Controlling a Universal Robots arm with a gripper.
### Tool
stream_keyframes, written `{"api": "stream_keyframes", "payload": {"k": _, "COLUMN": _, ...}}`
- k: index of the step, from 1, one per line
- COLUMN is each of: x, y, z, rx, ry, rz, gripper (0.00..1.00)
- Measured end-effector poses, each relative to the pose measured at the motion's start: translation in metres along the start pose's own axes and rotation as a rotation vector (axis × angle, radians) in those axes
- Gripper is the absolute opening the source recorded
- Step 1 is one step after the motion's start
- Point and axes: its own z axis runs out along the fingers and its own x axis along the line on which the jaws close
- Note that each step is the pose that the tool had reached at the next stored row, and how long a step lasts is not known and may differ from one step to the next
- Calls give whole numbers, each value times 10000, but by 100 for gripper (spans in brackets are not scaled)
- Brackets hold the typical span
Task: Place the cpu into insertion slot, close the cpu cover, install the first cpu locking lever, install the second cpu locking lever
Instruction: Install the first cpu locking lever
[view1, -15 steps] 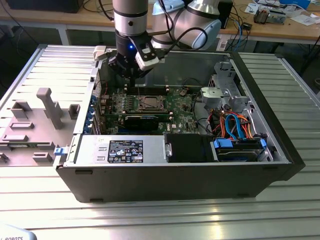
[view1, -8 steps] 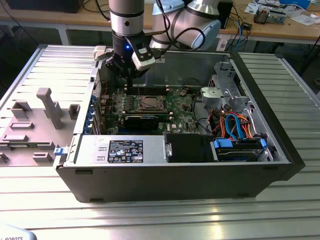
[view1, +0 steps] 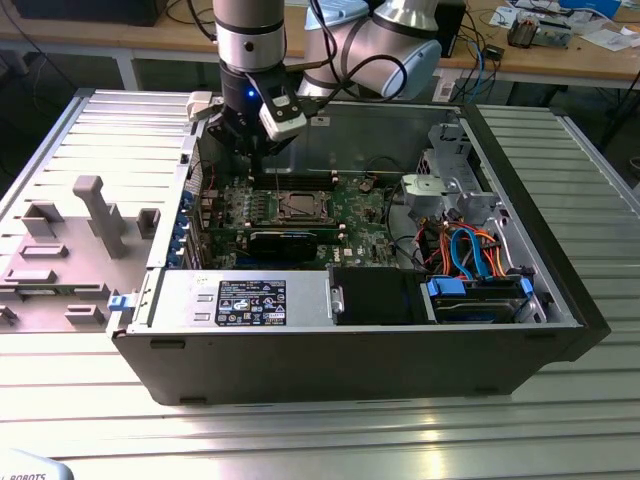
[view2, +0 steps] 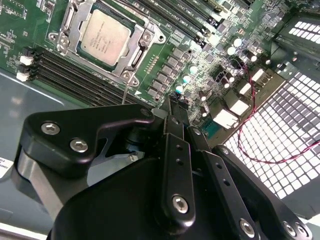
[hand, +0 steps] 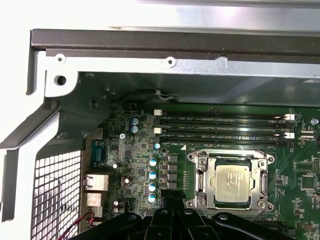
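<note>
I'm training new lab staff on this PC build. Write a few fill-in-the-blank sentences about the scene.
1. The cpu sits in the insertion slot on the ____ motherboard.
2. The cpu cover lies ____ over the chip.
3. The hand carries ____.

Missing words: green; closed; nothing
</note>
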Motion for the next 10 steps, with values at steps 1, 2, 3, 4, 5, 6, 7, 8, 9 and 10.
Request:
{"api": "stream_keyframes", "payload": {"k": 1, "x": 2, "y": 0, "z": 0, "rx": 0, "ry": 0, "rz": 0, "gripper": 11}}
{"api": "stream_keyframes", "payload": {"k": 2, "x": 4, "y": 0, "z": 0, "rx": 0, "ry": 0, "rz": 0, "gripper": 11}}
{"api": "stream_keyframes", "payload": {"k": 3, "x": 6, "y": 0, "z": 0, "rx": 0, "ry": 0, "rz": 0, "gripper": 11}}
{"api": "stream_keyframes", "payload": {"k": 4, "x": 8, "y": 0, "z": 0, "rx": 0, "ry": 0, "rz": 0, "gripper": 11}}
{"api": "stream_keyframes", "payload": {"k": 5, "x": 9, "y": 1, "z": 1, "rx": 0, "ry": 0, "rz": 0, "gripper": 11}}
{"api": "stream_keyframes", "payload": {"k": 6, "x": 12, "y": 1, "z": 1, "rx": 1, "ry": 0, "rz": -1, "gripper": 11}}
{"api": "stream_keyframes", "payload": {"k": 7, "x": 13, "y": 1, "z": 1, "rx": 1, "ry": 0, "rz": 0, "gripper": 11}}
{"api": "stream_keyframes", "payload": {"k": 8, "x": 15, "y": 1, "z": 1, "rx": 0, "ry": 0, "rz": 0, "gripper": 11}}
{"api": "stream_keyframes", "payload": {"k": 9, "x": 17, "y": 1, "z": 1, "rx": -1, "ry": 0, "rz": 0, "gripper": 11}}
{"api": "stream_keyframes", "payload": {"k": 10, "x": 17, "y": 1, "z": 1, "rx": 0, "ry": 0, "rz": 0, "gripper": 11}}
